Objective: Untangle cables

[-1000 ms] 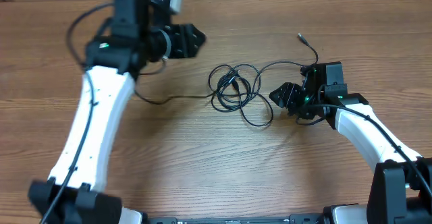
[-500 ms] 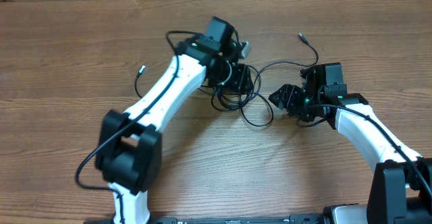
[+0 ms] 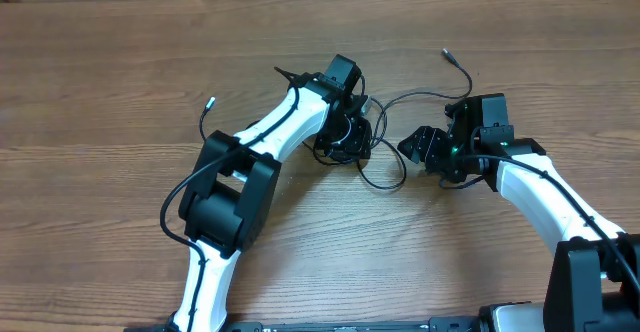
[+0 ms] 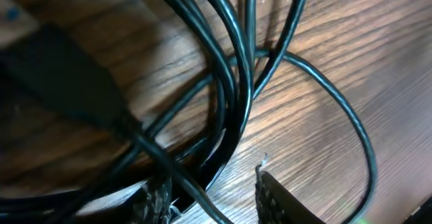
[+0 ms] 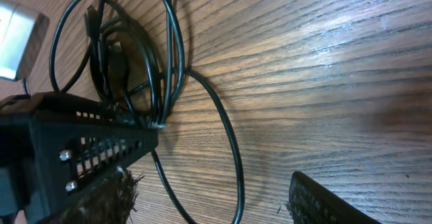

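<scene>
The thin black cables (image 3: 415, 95) lie in a tangled coil at the table's middle. One plug end (image 3: 447, 57) trails to the far right and another (image 3: 210, 102) to the left. My left gripper (image 3: 350, 137) is down on the coil, and its view shows several crossed strands (image 4: 233, 82). Its jaws (image 4: 216, 204) are open with one strand running between them. My right gripper (image 3: 408, 144) is open just right of the coil. In the right wrist view, a loop (image 5: 233, 150) lies between its open fingers (image 5: 216, 200), and the left gripper (image 5: 81, 143) is beside it.
Bare wooden table (image 3: 120, 62) surrounds the coil. The left arm (image 3: 270, 132) stretches diagonally from the front left to the coil. The right arm (image 3: 540, 187) comes in from the front right.
My left arm swung from the far left to the middle and dropped onto the coil. The cord end at the left stayed in place. The right arm has not moved.
</scene>
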`<move>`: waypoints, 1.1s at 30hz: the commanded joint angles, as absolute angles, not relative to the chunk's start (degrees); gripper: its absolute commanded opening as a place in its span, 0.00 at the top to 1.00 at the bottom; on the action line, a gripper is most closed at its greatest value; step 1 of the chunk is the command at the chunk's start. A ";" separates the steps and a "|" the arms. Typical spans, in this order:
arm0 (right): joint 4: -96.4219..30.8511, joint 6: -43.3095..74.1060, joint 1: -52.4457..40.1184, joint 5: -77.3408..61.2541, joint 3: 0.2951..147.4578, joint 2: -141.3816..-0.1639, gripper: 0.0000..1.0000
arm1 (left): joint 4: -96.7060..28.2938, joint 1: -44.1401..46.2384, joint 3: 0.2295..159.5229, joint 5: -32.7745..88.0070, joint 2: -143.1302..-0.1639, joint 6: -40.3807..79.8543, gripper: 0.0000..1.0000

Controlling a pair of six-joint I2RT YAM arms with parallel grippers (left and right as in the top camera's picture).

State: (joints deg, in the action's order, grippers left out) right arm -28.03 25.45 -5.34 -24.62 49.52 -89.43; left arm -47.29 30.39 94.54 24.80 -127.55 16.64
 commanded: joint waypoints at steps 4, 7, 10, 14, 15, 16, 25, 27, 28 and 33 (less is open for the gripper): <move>-27.79 25.30 -5.52 -24.05 51.07 -89.60 0.28 | -44.80 30.57 95.39 24.69 -128.88 17.15 0.96; -27.81 25.30 -5.52 -24.05 51.07 -89.60 0.28 | -44.71 30.04 96.75 28.58 -128.27 17.12 0.96; -27.79 25.30 -5.52 -24.03 51.07 -89.60 0.28 | -47.27 28.67 100.18 30.65 -126.87 16.84 0.96; -27.83 25.30 -5.52 -22.06 51.07 -89.60 0.27 | -51.94 25.28 107.18 39.70 -121.67 15.03 0.96; -27.83 25.30 -5.52 -21.58 51.07 -89.60 0.27 | -52.56 24.60 108.47 43.20 -120.09 13.96 0.96; -27.83 25.30 -5.52 -21.10 51.07 -89.60 0.27 | -52.73 24.18 109.21 45.78 -118.78 13.52 0.96; -28.49 25.30 -5.52 -19.99 51.07 -89.60 0.27 | -46.11 23.68 109.93 32.93 -107.39 13.54 0.60; -28.97 25.30 -5.52 -19.99 51.07 -89.60 0.27 | -44.16 23.99 109.93 26.02 -107.00 14.63 0.20; -29.12 25.30 -5.52 -19.99 51.07 -89.60 0.27 | -43.86 24.14 109.93 23.99 -107.02 14.83 0.14; -29.76 25.30 -5.52 -19.99 51.07 -89.60 0.27 | -50.41 25.04 109.54 22.26 -108.53 14.74 0.09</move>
State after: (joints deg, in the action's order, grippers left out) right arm -29.65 25.43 -5.34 -20.53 49.52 -89.43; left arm -47.75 24.40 110.00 27.27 -106.61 14.79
